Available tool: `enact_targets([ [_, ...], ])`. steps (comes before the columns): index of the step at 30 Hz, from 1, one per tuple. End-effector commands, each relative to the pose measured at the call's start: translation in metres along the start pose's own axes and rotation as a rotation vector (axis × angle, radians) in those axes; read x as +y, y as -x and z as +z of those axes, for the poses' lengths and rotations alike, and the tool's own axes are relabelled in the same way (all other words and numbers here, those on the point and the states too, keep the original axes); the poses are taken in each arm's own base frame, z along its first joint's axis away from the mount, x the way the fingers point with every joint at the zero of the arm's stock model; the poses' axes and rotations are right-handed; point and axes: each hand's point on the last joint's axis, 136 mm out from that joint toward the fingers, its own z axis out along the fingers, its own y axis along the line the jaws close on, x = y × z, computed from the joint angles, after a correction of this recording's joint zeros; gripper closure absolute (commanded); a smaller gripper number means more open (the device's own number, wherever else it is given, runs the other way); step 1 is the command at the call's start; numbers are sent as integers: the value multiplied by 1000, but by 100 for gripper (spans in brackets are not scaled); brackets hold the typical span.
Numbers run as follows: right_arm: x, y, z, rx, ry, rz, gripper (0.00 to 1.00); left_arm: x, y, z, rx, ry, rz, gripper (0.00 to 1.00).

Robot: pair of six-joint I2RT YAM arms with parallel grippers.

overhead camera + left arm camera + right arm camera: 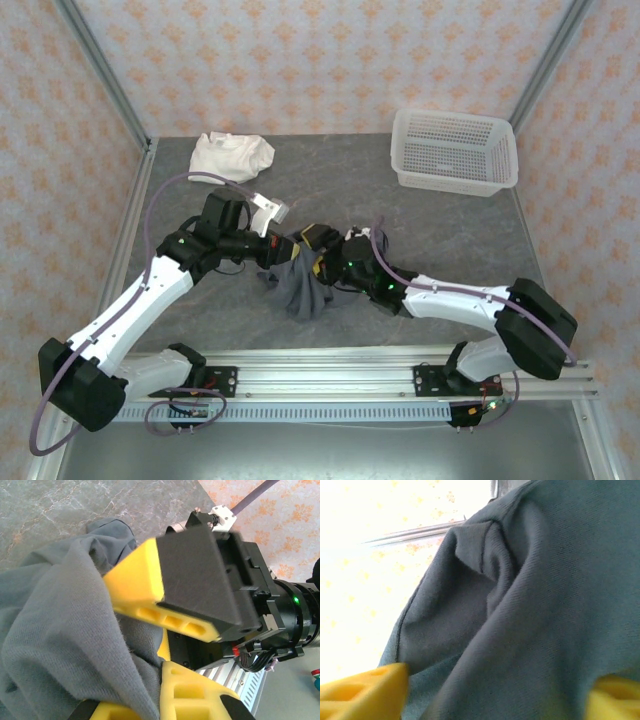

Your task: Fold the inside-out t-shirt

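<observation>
T-shirt bunched, long axis running near-to-far.

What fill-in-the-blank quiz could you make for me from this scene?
1. The dark grey t-shirt is bunched up, not yet neatly ____.
2. The white basket stands at the table's far ____ corner.
3. The left hand is ____ on the t-shirt's fabric.
4. The crumpled cream-white garment lies at the far ____ corner.

Missing words: folded; right; shut; left.
</observation>
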Motion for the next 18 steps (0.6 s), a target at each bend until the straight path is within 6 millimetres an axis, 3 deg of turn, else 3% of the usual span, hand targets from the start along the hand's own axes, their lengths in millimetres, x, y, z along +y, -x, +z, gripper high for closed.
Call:
enact_targets([
  [1,7,1,-4,-12,37,19,70,2,-1,-4,-8,28,6,100],
  [3,13,7,-10,-44,60,-29,98,10,0,-4,-16,74,-25,98],
  [4,19,12,-13,-58,80,-59,100,15,-1,-4,-18,101,-42,88],
  [6,43,19,-26,-82,187,-156,100,40,-3,-8,-16,231,-119,66],
  [9,75,11,-51,-30,330,-367,100,68,0,-18,-55,269,-288,49],
  [11,80,4,-70,0,393,-486,100,81,2,-19,-83,230,-398,42],
  [14,84,-7,-92,51,468,-589,100,91,-11,-10,-20,202,-459,40],
  [18,78,-20,-100,127,469,-643,100,77,-4,-16,-60,146,-379,31],
])
